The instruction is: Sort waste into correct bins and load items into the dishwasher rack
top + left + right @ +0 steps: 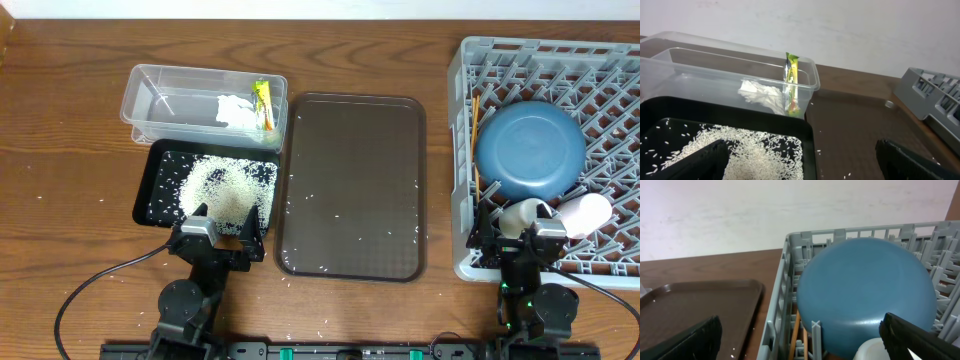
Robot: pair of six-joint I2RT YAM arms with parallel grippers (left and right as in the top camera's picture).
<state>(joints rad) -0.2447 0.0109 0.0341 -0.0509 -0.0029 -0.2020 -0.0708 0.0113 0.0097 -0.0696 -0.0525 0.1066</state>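
The clear tub (160, 95) holds the crumpled white tissue (236, 109) and the yellow-green wrapper (263, 104); both also show in the left wrist view, tissue (761, 95), wrapper (791, 80). The black tray (160, 195) holds a heap of rice (225, 185). The grey rack (470, 160) holds the blue plate (530, 150) face down, chopsticks (474, 130) at its left wall, and white cups (585, 212). My left gripper (218, 235) is open and empty over the black tray's near edge. My right gripper (528, 240) is open and empty at the rack's near wall.
The brown serving tray (350, 185) lies between the bins and the rack, with stray rice grains on it. More grains are scattered on the wooden table (60, 190) by the tray's front edge and left of the black tray.
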